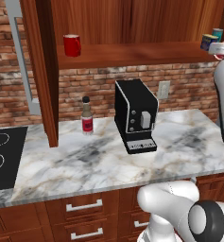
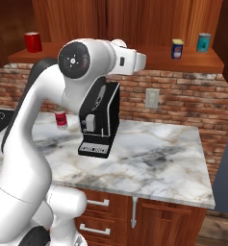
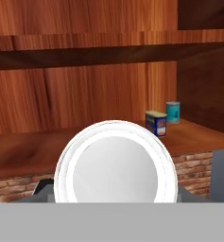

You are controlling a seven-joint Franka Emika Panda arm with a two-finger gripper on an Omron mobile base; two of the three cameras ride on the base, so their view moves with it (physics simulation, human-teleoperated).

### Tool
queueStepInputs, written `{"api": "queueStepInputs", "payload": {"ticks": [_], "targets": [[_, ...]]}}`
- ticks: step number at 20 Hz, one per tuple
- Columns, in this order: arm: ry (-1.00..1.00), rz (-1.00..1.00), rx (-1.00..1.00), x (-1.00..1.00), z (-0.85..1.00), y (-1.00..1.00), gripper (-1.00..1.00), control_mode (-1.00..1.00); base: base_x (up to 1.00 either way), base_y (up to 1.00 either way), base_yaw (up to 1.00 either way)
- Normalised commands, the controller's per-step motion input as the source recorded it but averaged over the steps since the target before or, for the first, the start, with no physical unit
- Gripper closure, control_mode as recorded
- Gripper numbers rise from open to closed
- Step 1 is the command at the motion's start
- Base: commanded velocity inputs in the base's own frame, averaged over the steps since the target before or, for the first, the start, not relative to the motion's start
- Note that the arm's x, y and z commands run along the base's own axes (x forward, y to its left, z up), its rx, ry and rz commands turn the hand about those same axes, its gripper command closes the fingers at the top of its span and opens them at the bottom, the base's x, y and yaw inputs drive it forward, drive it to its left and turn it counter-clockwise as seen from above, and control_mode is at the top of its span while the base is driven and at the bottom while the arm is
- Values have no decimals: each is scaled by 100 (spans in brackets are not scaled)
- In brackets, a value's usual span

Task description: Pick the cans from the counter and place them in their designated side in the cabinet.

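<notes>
The red can's white round top (image 3: pixel 114 163) sits close in front of the hand camera, and my gripper (image 3: pixel 114 191) is shut on it. In the left base view the gripper (image 1: pixel 221 51) hangs at the far right edge, level with the cabinet shelf (image 1: pixel 132 54). The dark blue can with a yellow label (image 3: pixel 156 124) stands upright on the right end of the shelf (image 3: pixel 28 146), ahead and right of the held can. It also shows from both sides as the blue can (image 1: pixel 209 41) (image 2: pixel 177 48). The marble counter (image 1: pixel 85 160) lies well below.
A teal can (image 3: pixel 173 112) stands just behind the blue one, near the cabinet's right wall. At the shelf's left end is a red mug (image 1: pixel 72 45). On the counter are a black coffee machine (image 1: pixel 134 113) and a bottle (image 1: pixel 87 116). The tall cabinet door (image 1: pixel 40 71) hangs open at left.
</notes>
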Motion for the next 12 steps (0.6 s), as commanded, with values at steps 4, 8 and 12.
{"api": "queueStepInputs", "payload": {"ticks": [4, 8, 12], "targets": [[6, 0, 0, 8, 0, -1, 100, -100, 0, 0, 0], [12, 0, 0, 2, 0, -7, 100, -100, 0, 0, 0], [9, 0, 0, 0, 0, -11, 100, -100, 0, 0, 0]]}}
